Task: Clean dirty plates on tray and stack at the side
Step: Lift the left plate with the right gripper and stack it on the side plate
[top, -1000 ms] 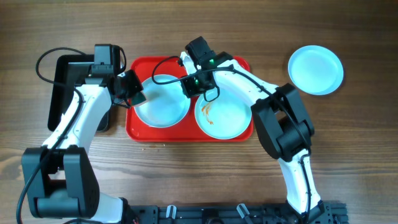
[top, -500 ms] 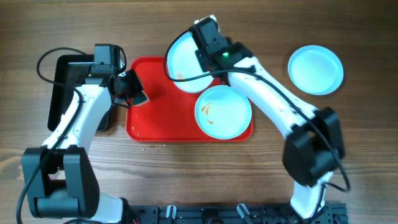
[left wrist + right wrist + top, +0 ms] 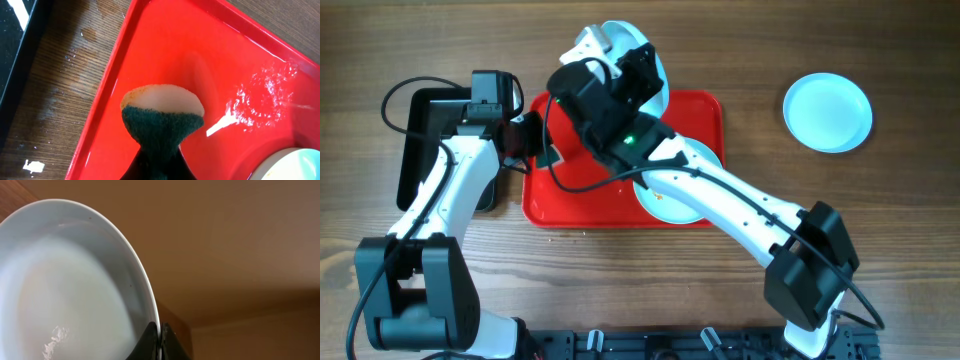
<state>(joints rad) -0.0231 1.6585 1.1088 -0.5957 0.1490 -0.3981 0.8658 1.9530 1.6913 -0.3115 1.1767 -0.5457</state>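
At the far left the black tray (image 3: 420,120) lies untouched. Just beside it, the left gripper (image 3: 542,152) has stayed at the 9 o'clock edge of the red tray (image 3: 552,203) for the past second. Its jaws are pinched tight on a green-backed sponge (image 3: 162,117), which hangs just above the wet red floor and touches no plate. The real change is in the middle. A second ago a pale blue plate lay flat on the tray's left half, with the right gripper (image 3: 159,341) at its rim. That lifted plate (image 3: 608,40) is now high in the air at about 12 o'clock over the tray's far edge, tilted on its side. The gripper's fingers are clamped narrowly on its rim, and its face shows a wet glint and a few dark specks. The tray's left half is therefore bare. The smeared plate (image 3: 670,208) sits at about 4 o'clock on the tray, partly hidden under the right arm and apparently not yet scrubbed. Well off to the right, at 2 o'clock from the tray, a clean plate (image 3: 827,111) rests on the table (image 3: 880,250). The lifted plate is probably headed there to start the stack. That would leave one plate cleaned and set down, one in transit and one still waiting for the sponge.
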